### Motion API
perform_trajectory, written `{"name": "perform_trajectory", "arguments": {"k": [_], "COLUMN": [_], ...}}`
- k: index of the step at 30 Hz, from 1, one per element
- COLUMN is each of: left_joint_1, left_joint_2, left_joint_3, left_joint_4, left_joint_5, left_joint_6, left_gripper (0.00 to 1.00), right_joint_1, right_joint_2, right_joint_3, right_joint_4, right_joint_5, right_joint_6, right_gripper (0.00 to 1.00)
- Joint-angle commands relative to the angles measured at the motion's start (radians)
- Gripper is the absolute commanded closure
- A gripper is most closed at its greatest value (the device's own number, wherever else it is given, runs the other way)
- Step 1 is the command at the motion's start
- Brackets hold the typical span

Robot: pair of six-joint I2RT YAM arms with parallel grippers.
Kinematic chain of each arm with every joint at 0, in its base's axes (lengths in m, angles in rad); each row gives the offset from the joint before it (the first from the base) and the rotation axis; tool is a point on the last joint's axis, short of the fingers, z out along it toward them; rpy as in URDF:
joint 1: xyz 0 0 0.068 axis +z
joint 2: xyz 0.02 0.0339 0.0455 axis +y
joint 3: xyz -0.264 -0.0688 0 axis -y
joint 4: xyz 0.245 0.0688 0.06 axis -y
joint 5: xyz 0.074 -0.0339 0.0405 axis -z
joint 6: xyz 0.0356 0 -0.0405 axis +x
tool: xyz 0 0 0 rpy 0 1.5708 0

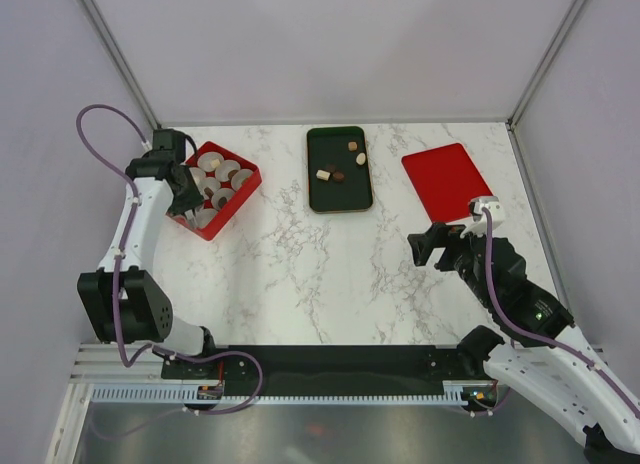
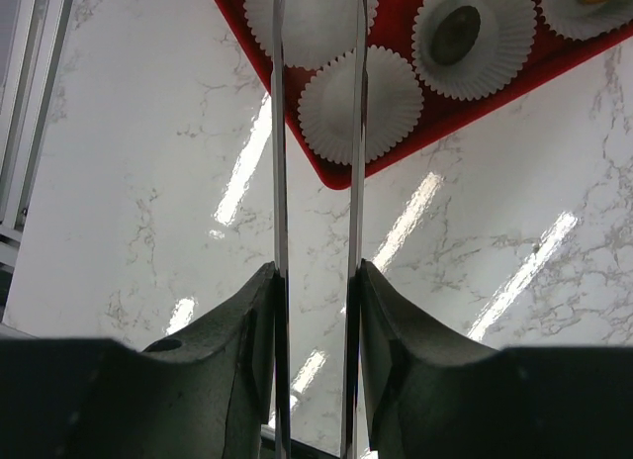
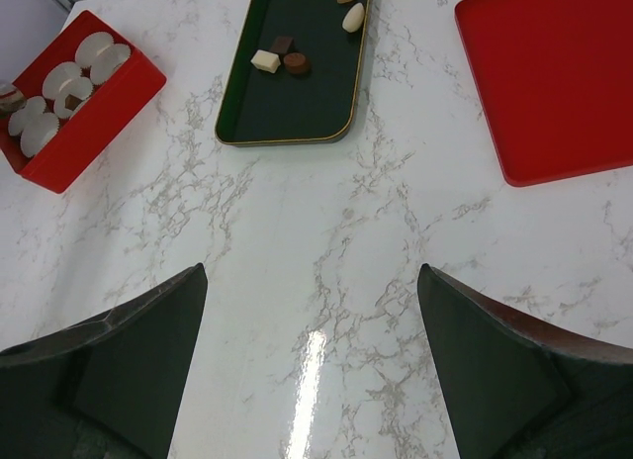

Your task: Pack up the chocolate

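Several chocolates (image 1: 338,174) lie on a dark green tray (image 1: 340,196) at the back centre; they also show in the right wrist view (image 3: 296,63). A red box (image 1: 240,198) at the back left holds white paper cups (image 2: 361,105). One cup holds a dark chocolate (image 2: 455,34) and another a tan one (image 1: 215,163). My left gripper (image 1: 186,194) (image 2: 316,271) is shut on long metal tongs (image 2: 280,162), whose blades reach over the box's near cups; their tips are out of view. My right gripper (image 1: 435,246) (image 3: 312,271) is open and empty above bare marble.
A flat red lid (image 1: 447,179) lies at the back right, also in the right wrist view (image 3: 554,73). The table is white marble (image 1: 320,274), enclosed by pale walls. A metal rail runs along the near edge between the arm bases.
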Motion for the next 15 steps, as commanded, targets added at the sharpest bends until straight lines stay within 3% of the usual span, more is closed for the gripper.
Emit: {"name": "perform_trajectory", "arguments": {"k": [1, 15], "left_joint_1": [0.028, 0.067], "left_joint_2": [0.04, 0.144], "left_joint_3": [0.035, 0.11], "left_joint_4": [0.06, 0.112], "left_joint_5": [-0.046, -0.089], "left_joint_6": [0.027, 0.047], "left_gripper": [0.62, 0.6], "right_joint_1": [0.002, 0.001], "right_joint_2": [-0.008, -0.004], "right_joint_3": [-0.005, 0.019], "right_joint_4": [0.032, 0.02], "right_joint_5": [-0.004, 0.005], "right_joint_6": [-0.013, -0.017], "right_gripper": [0.04, 0.04]}}
